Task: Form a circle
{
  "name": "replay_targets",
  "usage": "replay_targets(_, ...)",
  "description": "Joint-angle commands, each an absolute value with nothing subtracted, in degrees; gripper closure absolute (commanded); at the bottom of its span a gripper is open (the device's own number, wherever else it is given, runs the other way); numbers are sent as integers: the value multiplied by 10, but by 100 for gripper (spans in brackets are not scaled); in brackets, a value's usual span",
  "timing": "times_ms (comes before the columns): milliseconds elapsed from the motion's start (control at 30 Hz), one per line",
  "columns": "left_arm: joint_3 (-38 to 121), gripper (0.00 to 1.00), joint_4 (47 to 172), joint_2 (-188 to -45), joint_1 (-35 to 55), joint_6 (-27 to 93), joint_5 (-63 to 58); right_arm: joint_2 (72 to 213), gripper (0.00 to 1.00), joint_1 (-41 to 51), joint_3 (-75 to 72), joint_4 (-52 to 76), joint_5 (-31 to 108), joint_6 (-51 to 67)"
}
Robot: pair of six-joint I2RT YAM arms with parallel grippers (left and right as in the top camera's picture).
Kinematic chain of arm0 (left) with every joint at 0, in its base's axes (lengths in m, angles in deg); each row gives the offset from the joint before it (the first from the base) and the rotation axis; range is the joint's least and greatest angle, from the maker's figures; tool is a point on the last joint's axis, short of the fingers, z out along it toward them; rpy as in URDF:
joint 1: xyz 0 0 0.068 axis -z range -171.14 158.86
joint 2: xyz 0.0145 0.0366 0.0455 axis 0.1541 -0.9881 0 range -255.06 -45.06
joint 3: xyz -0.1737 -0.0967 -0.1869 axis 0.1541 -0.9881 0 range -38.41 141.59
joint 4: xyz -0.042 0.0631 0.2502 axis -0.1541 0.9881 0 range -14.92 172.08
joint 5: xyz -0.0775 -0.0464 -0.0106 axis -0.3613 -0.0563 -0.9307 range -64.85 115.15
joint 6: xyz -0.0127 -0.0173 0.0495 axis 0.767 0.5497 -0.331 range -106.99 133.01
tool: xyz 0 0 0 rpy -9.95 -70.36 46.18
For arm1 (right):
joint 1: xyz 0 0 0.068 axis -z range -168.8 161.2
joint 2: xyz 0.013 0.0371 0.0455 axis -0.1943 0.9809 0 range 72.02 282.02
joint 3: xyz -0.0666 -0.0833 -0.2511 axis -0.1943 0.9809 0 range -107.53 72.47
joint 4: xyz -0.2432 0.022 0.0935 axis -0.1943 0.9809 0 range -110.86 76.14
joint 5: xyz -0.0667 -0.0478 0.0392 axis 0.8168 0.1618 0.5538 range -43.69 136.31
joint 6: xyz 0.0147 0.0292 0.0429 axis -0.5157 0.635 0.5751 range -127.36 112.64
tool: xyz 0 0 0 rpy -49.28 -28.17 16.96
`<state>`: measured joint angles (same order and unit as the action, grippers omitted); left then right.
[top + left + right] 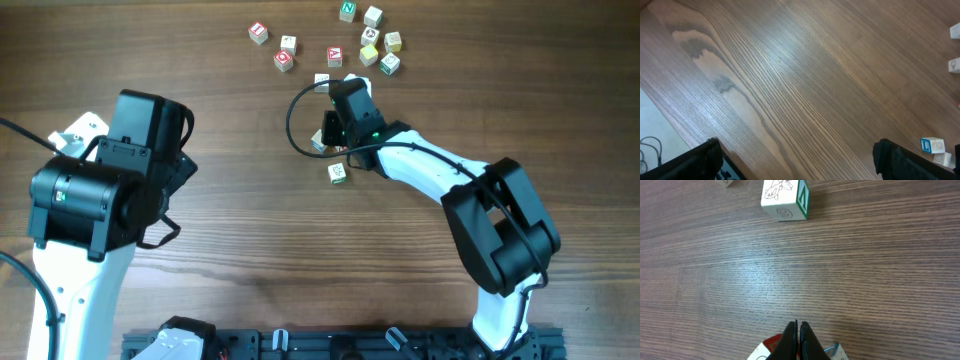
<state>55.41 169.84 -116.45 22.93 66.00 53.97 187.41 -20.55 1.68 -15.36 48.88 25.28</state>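
Observation:
No true circle shows. Small pale wooden letter cubes (318, 143) lie tight together under my right gripper (330, 142), mostly hidden by it. In the right wrist view its shut, empty fingertips (798, 326) hover low over a red-marked cube (771, 347) and a blue-edged cube (837, 352). A green-lettered cube (785, 200) lies alone just ahead of them, also seen from overhead (337, 172). My left gripper (796, 146) hangs wide open over bare wood at the table's left (178, 160), far from the cubes.
Several more letter cubes are scattered at the back of the table, from a red one (258, 32) to a green one (389, 64). A blue-marked cube (932, 145) shows at the left wrist view's right edge. The table's front edge carries a black rail (330, 345).

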Motion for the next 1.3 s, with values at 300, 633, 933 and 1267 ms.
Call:
replay_targets(300, 556, 0, 1698, -1161, 225, 659, 541, 1885, 95, -209, 6, -140, 475, 248)
replay_targets(633, 556, 0, 1698, -1161, 225, 659, 541, 1885, 95, -211, 6, -133, 475, 257)
replay_targets(933, 556, 0, 1698, -1161, 225, 659, 541, 1885, 95, -211, 6, -129, 475, 258)
replay_targets(1267, 556, 0, 1699, -1161, 225, 659, 541, 1885, 95, -211, 6, -127, 475, 258)
